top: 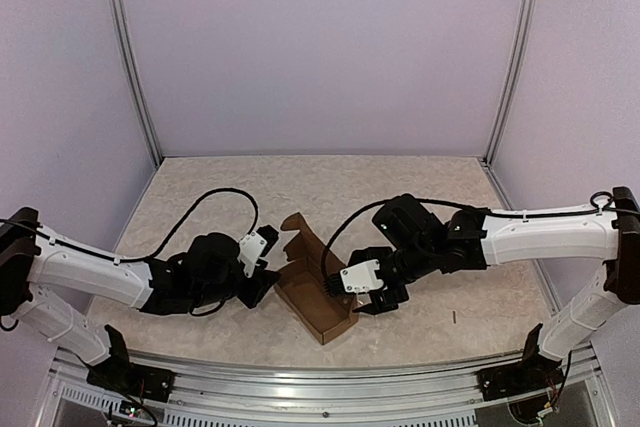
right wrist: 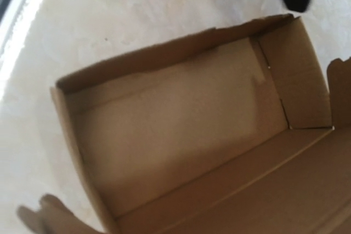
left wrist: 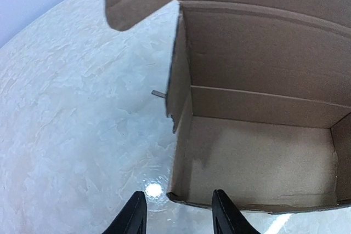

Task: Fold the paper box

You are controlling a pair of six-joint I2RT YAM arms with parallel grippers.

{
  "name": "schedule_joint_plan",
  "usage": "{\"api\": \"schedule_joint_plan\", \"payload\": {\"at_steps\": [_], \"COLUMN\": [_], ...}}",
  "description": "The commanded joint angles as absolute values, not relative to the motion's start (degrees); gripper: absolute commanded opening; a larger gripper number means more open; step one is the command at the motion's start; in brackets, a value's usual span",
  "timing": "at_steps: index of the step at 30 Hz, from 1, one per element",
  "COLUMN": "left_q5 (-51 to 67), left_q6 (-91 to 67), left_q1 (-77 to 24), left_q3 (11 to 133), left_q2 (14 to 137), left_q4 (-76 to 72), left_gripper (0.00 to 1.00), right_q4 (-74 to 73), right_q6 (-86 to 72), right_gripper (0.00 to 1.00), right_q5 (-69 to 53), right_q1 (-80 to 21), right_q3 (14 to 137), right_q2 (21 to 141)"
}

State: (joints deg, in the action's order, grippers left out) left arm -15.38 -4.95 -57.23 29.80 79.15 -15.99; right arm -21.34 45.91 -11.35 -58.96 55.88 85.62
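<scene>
The paper box (top: 318,302) is sitting open-topped on the worktop (top: 430,197), about midway between the two arms and toward the near edge. It is lying at an angle, with one corner pointing at the arms' bases. Its low walls are standing up around a bare brown floor (right wrist: 164,135), which is filling most of the right wrist view. On the box's far side a wide flap (top: 298,235) is rising above the walls, and the left wrist view shows it ending in a rounded ear at one corner.

The left hand (top: 264,282) is hovering low over the worktop, just beside the box's left side. In its own camera the two black fingertips (left wrist: 134,217) are standing apart with nothing clamped between them. Pale worktop is showing in the gap, and the near corner of the box is lying just beyond it.

The right hand (top: 338,287) is reaching in from the right and hanging over the box's right wall. Its fingers are falling outside its own camera's frame, and from above they are only a dark shape against the cardboard. This hand is partly open, but I cannot tell whether it is touching the box.

A black cable (top: 215,197) is looping across the worktop beyond the left arm, and pale lilac walls (top: 320,47) are enclosing the far and side edges.
</scene>
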Motion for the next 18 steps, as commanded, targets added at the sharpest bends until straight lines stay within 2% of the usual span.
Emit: {"api": "schedule_joint_plan", "payload": {"at_steps": [1,10,12,15,18], "left_q5": [-11.92,-3.58,-2.81,-2.6,-2.33], "left_q6": [-4.11,0.48,1.53,1.69,2.45], "left_q1": [-53.27,-50.42,-50.5,-50.5,-50.37], "left_q3": [32.76,41.68,43.44,44.63,44.91], "left_q2": [79.98,89.53,91.64,93.83,94.53], "left_q4": [-16.44,-20.9,-20.43,-20.45,-21.57], "left_gripper": [0.41,0.36,0.3,0.14,0.06], "right_q4": [-20.82,-18.67,-18.03,-16.86,-16.15], "right_q6": [42.51,38.7,37.37,35.88,35.54], "right_gripper": [0.73,0.73,0.72,0.7,0.69], "right_q5": [-14.06,-14.66,-14.24,-13.02,-12.09], "right_q1": [-58.83,-58.17,-57.84,-57.17,-56.38], "right_q3": [56.78,56.91,57.27,57.41,57.26], "right_q2": [85.89,87.38,87.74,88.21,88.36]}}
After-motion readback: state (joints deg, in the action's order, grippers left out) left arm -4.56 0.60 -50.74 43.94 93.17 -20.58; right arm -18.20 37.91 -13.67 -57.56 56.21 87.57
